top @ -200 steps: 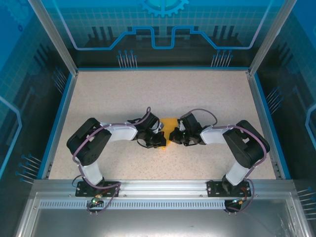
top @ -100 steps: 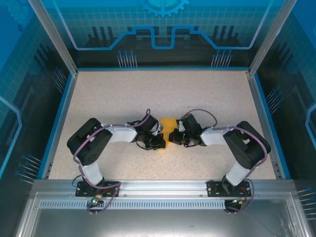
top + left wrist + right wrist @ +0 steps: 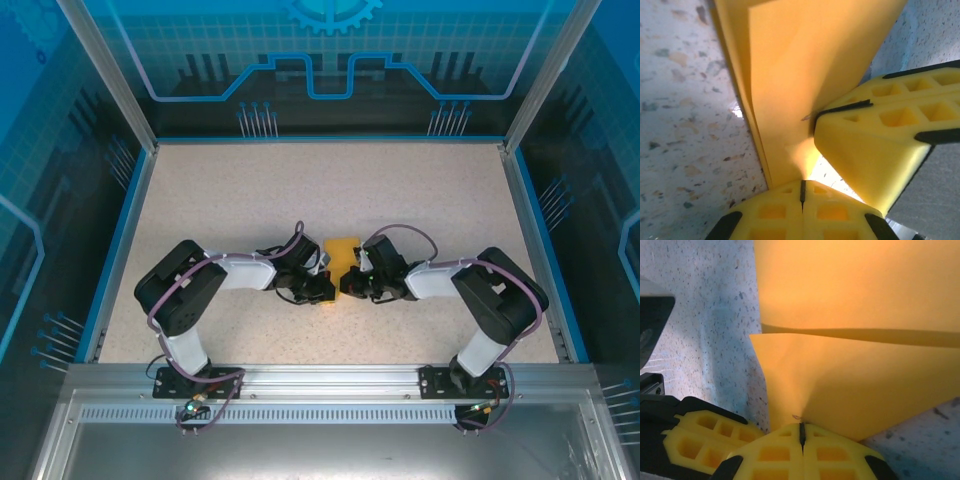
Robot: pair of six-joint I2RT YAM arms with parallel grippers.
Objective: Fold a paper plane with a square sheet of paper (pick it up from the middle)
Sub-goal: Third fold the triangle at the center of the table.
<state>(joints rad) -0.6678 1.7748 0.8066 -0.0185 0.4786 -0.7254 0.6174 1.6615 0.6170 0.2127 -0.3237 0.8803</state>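
Paper pinched from both sides
The yellow sheet of paper [image 3: 341,250] was held near the middle of the surface [image 3: 300,190], its 6 o'clock end pinched by the left jaws and the right jaws.

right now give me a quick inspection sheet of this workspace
surface: speckled beige tabletop, no spills seen
job's things: thin orange-yellow paper sheet, partly folded into layers, between the two grippers
clutter: nothing seen
grippers: left gripper shut on the paper; right gripper shut on it too, close beside the left
cables: purple cables looped along both arms, clear of the paper
surroundings: blue translucent enclosure walls; metal rail at the near edge
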